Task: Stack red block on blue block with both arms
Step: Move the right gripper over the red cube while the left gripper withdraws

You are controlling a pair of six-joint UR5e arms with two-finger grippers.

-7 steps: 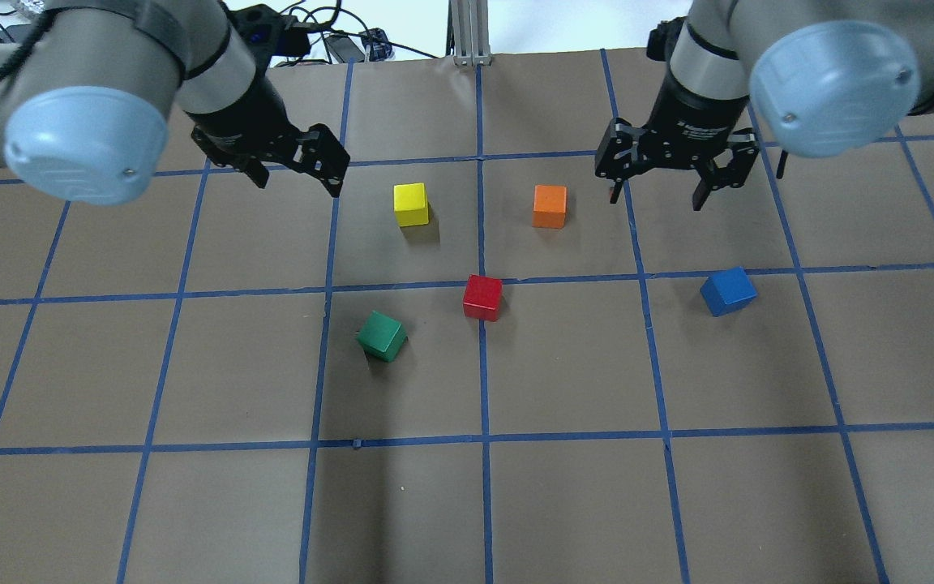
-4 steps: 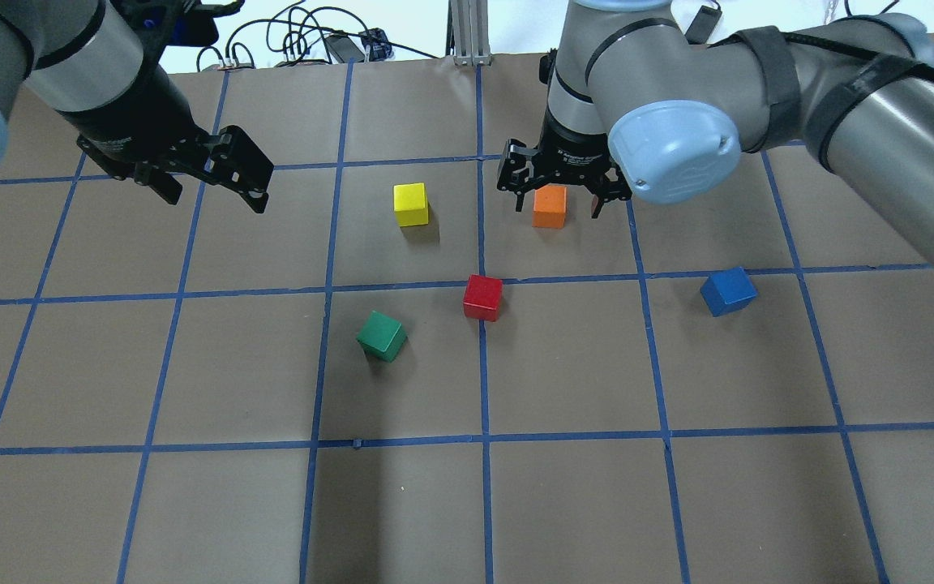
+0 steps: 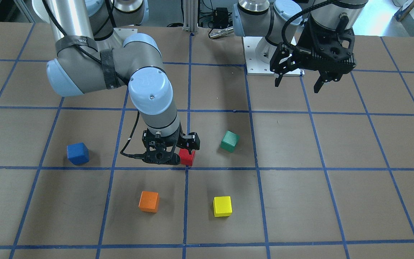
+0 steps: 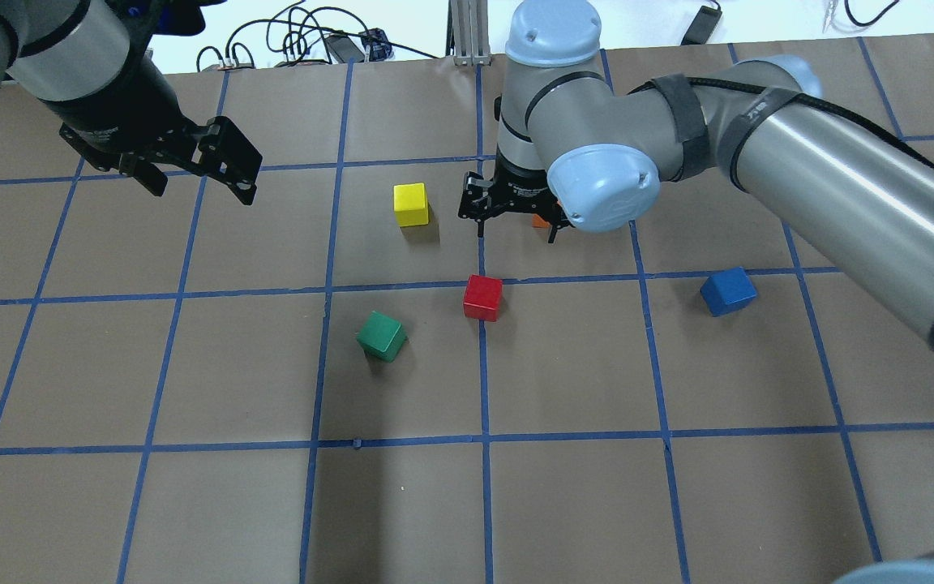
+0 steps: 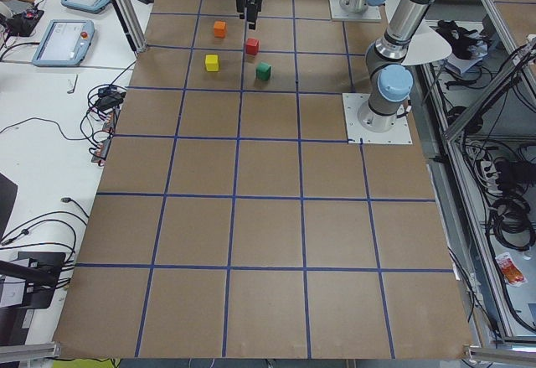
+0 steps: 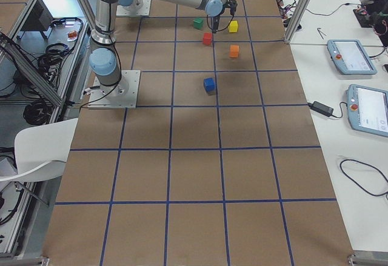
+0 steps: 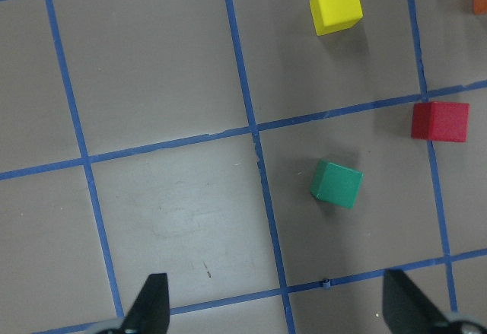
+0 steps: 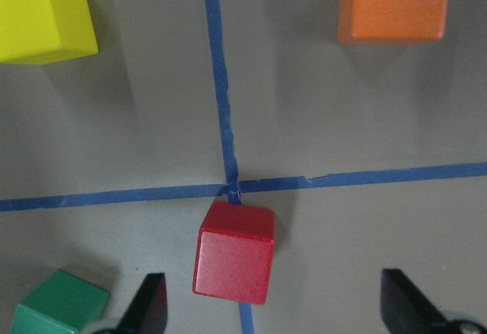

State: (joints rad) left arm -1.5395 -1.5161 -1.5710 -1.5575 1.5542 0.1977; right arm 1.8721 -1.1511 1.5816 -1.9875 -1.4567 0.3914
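The red block [image 4: 482,297] sits on a blue tape crossing near the table's middle. The blue block [image 4: 727,290] lies alone, well to its right. My right gripper [image 4: 516,229] is open and hovers above the table beside the red block. In the right wrist view the red block [image 8: 234,252] shows below, between the two fingertips [image 8: 149,303] and left of their middle. In the front view the right gripper [image 3: 173,153] stands right by the red block [image 3: 187,157], and the blue block [image 3: 78,153] is apart. My left gripper [image 4: 199,174] is open, empty and raised at the far left.
A yellow block [image 4: 411,203] and an orange block [image 3: 148,201] lie beyond the red one; the right gripper mostly hides the orange one in the overhead view. A green block [image 4: 382,336] sits near the red block's left. The brown table [image 4: 191,503] has a blue tape grid.
My right arm has swung left from the table's right side, past the orange block, to over the red block. My left arm has drawn back to the left. No block has moved.
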